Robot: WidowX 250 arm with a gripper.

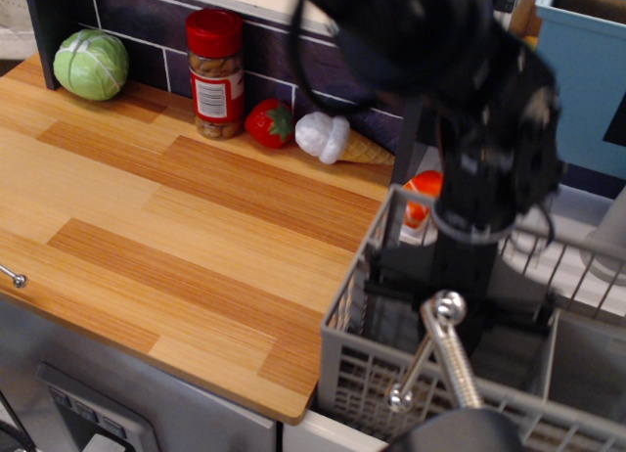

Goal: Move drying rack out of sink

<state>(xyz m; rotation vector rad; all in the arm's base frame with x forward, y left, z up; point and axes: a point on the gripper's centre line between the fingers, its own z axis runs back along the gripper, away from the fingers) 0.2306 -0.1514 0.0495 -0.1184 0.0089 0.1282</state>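
Note:
The light-grey latticed drying rack (364, 372) is at the lower right, raised and tilted over the white sink, whose rim (328, 437) shows at the bottom. My black gripper (453, 293) reaches down inside the rack from above. Its fingers are mostly hidden by the rack walls and blur, but the rack rises with it, so it is shut on the rack. The chrome tap (445, 349) stands in front of the rack's near wall.
A wooden counter (176, 227) lies to the left. At its back stand a cabbage (90, 65), a red-lidded jar (216, 73), a strawberry (270, 123) and an ice cream cone (337, 142). An orange-and-white toy (423, 193) sits behind the rack. A blue bin (587, 70) is at the upper right.

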